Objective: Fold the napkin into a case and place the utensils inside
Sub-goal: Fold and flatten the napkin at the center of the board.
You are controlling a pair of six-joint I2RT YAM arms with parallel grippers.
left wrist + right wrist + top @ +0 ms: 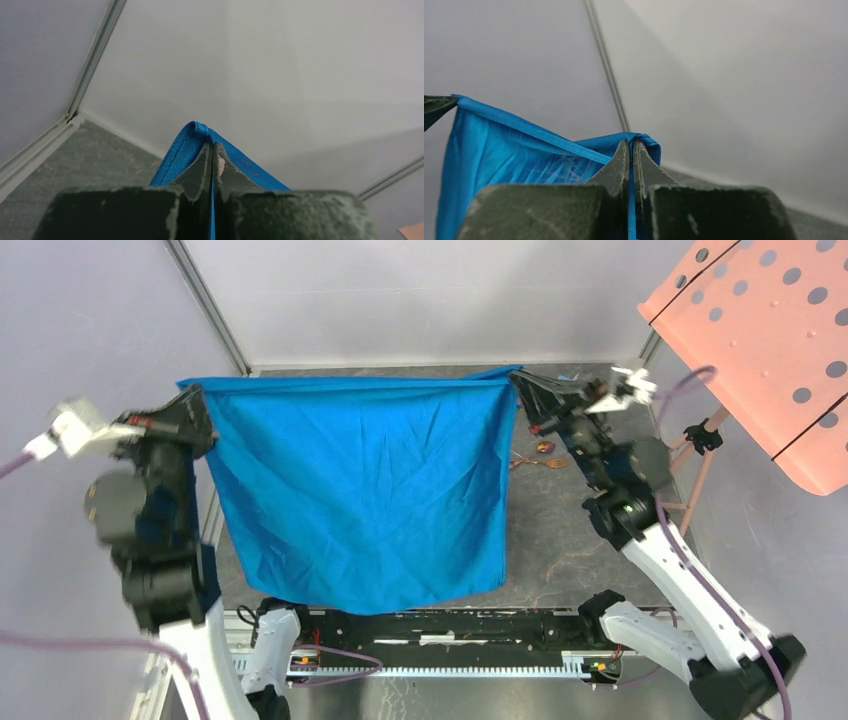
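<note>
Nearest the arm bases, the napkin's (365, 490) lower hem shows across the mounting rail (430, 642). I cannot tell whether it touches the desk (570, 540).

1. Grip. The cloth is held up as one open sheet by its two upper corners. The left hand (212, 146) is clamped on the left corner, hem bulging past the fingertips. The right hand (631, 145) is likewise closed on the right corner. Both bites look shallow.

2. Step in hand, as I judge it: lay the sheet flat for the first fold. I would lower both hands together, keep the top edge taut and level, and let the lower hem land first so no crease is trapped.

3. Surroundings. The utensils (540, 455) lie on the desk just beside the napkin's right edge, below the right hand. The cloth could drape over or drag them. A pink perforated panel (770, 330) stands at far right, clear of the cloth. The back wall (420, 300) sits close behind the top edge.
</note>
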